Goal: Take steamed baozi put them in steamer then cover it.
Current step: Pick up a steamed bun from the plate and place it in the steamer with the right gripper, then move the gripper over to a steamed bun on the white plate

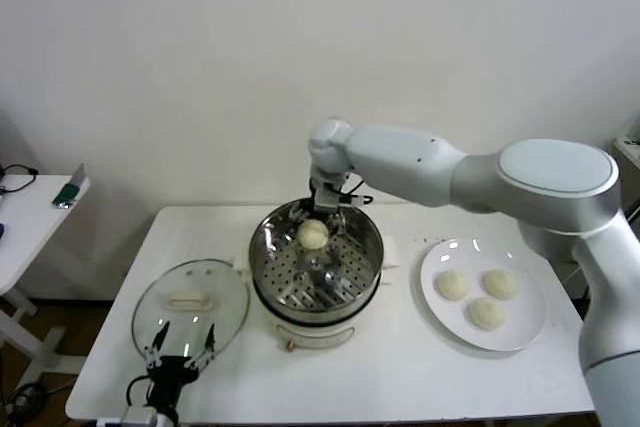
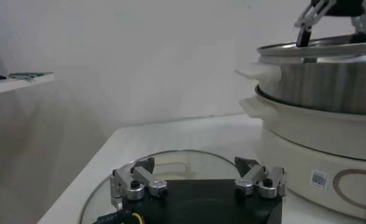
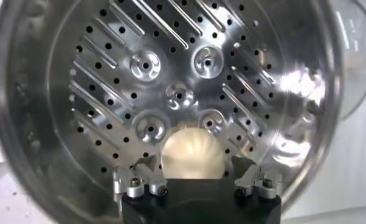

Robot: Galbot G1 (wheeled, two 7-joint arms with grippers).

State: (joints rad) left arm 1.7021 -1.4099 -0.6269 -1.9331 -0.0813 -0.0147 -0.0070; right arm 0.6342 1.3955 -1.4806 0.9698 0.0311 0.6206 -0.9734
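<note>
The steamer [image 1: 372, 252] stands mid-table on its white base. One baozi [image 1: 313, 234] lies on the perforated tray at the far side. My right gripper [image 1: 326, 209] hangs just above it, open, its fingers either side of the bun and apart from it; the right wrist view shows the bun [image 3: 193, 155] between the fingers over the tray [image 3: 110, 79]. Three more baozi [image 1: 487, 314] lie on the white plate [image 1: 532, 292] at the right. The glass cover [image 1: 218, 292] lies flat at the left. My left gripper [image 1: 180, 349] is open and empty at its near edge, as the left wrist view [image 2: 195, 169] shows.
The table's front edge runs just behind my left gripper. A small side table [image 1: 30, 212] with a green object stands at the far left. The steamer's side handle [image 2: 256, 73] and white base [image 2: 317, 152] rise close to the right of my left gripper.
</note>
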